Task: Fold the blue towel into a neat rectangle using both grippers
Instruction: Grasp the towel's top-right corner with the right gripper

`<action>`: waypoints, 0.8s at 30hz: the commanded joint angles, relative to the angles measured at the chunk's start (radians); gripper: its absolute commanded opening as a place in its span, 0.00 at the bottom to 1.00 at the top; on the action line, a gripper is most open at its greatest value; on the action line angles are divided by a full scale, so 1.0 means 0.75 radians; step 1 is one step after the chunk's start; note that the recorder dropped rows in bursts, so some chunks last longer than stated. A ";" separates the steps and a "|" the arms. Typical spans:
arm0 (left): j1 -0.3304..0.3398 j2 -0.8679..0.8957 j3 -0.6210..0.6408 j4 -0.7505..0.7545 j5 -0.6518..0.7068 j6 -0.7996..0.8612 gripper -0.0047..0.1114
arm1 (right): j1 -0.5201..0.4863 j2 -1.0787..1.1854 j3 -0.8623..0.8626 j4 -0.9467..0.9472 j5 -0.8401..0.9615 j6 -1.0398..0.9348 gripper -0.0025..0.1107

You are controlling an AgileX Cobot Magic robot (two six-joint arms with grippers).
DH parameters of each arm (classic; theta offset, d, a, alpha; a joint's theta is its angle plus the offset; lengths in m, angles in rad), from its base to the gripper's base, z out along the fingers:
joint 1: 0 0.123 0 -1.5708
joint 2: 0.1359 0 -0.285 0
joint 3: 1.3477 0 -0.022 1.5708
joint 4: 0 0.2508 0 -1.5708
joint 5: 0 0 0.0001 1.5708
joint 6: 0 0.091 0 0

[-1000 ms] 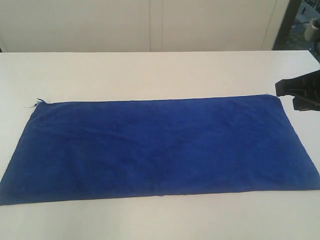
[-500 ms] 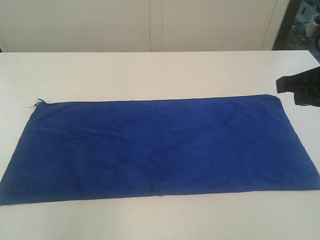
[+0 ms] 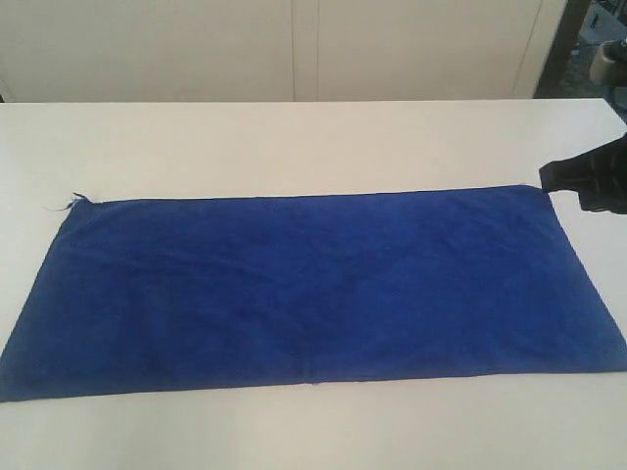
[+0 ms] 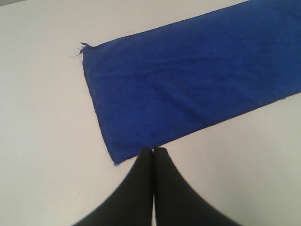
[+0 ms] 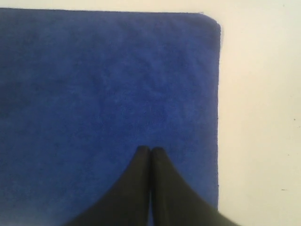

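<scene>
The blue towel (image 3: 313, 289) lies flat and spread out lengthwise on the white table (image 3: 294, 147), with a loose thread (image 3: 69, 202) at its far left corner. My right gripper (image 3: 554, 178) shows at the right edge of the exterior view, by the towel's far right corner. In its wrist view the right gripper (image 5: 150, 149) is shut with nothing in it, over the towel (image 5: 108, 94) near that corner. My left gripper (image 4: 153, 150) is shut and empty, its tips over the near edge of the towel (image 4: 188, 80) close to the near left corner. It is out of the exterior view.
Pale cabinet doors (image 3: 294, 49) stand behind the table's far edge. A dark post (image 3: 566, 39) and clutter show at the back right.
The right gripper has drifted slightly down at the towel's far right corner. The towel has not moved.
</scene>
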 commanded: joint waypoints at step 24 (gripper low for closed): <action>0.002 -0.010 0.007 -0.003 0.011 0.006 0.04 | -0.178 0.751 -0.296 -0.090 -0.160 -0.080 0.38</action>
